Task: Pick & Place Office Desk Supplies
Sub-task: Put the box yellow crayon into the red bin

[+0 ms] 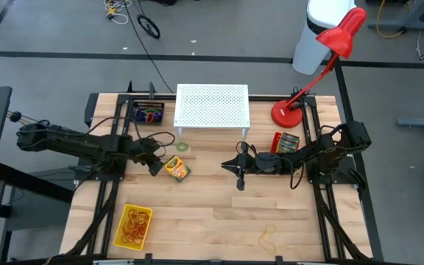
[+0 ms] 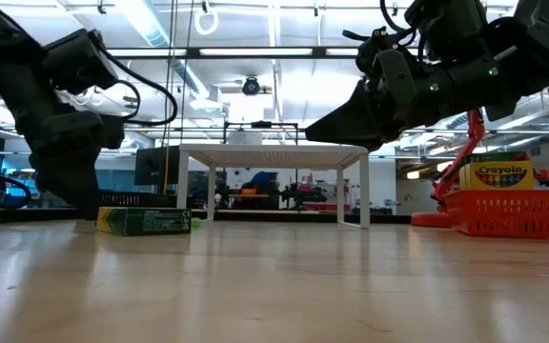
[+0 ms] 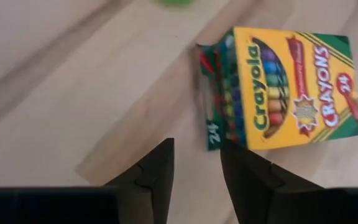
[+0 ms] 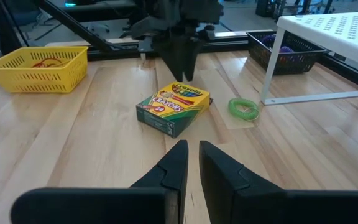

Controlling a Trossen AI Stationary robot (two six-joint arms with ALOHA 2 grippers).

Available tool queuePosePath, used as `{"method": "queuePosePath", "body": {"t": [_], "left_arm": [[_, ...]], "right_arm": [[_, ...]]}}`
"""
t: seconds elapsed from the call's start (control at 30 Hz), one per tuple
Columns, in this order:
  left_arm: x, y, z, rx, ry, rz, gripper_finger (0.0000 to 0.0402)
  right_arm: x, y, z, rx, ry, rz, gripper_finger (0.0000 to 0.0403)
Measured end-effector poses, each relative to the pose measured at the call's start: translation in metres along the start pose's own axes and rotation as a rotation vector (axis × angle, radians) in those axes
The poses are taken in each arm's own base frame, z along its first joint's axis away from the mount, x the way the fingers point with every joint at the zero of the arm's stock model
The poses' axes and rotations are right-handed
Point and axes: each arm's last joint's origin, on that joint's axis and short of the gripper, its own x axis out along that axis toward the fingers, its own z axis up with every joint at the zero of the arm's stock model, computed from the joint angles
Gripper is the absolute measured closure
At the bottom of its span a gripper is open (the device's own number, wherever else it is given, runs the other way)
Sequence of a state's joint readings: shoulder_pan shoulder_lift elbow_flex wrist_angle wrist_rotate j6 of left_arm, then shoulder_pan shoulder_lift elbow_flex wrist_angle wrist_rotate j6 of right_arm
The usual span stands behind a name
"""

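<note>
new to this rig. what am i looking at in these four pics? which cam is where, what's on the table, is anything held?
It is a two-armed robot at a wooden table. One picture looks straight down, one sits at table height, and one camera rides on each wrist.

The left gripper sits just beside a crayon box lying flat on the table; its fingers are parted and hold nothing. The right gripper hangs mid-table with its fingers nearly together, also holding nothing.

Also on the table: a green elastic loop, a yellow basket, a black basket, a red basket with another crayon box, a loose rubber band, a white perforated stand and a red lamp.
</note>
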State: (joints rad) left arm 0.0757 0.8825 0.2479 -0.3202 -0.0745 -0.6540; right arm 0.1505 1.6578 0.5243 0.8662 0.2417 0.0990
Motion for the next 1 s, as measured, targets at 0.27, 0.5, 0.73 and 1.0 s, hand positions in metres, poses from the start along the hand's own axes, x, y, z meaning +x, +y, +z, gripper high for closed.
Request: {"method": "queuePosePath", "body": {"t": [0.27,0.5,0.73,1.0], "left_arm": [[0.008,0.004,-0.008,-0.025,-0.003,-0.053,0.0262],[0.01,0.004,-0.007,-0.018,-0.023,-0.028,0.0271],[0.014,0.001,-0.004,-0.007,-0.047,-0.046,0.0278],[0.023,0.0,-0.004,0.016,-0.009,-0.044,0.0279]], "right_arm": [[0.0,0.0,0.0,0.002,-0.003,0.0,0.0352],[0.0,0.0,0.001,0.003,-0.006,0.0,0.0352],[0.0,0.0,0.001,0.003,-0.006,0.0,0.0352],[0.0,0.0,0.001,0.003,-0.006,0.0,0.0352]]}}
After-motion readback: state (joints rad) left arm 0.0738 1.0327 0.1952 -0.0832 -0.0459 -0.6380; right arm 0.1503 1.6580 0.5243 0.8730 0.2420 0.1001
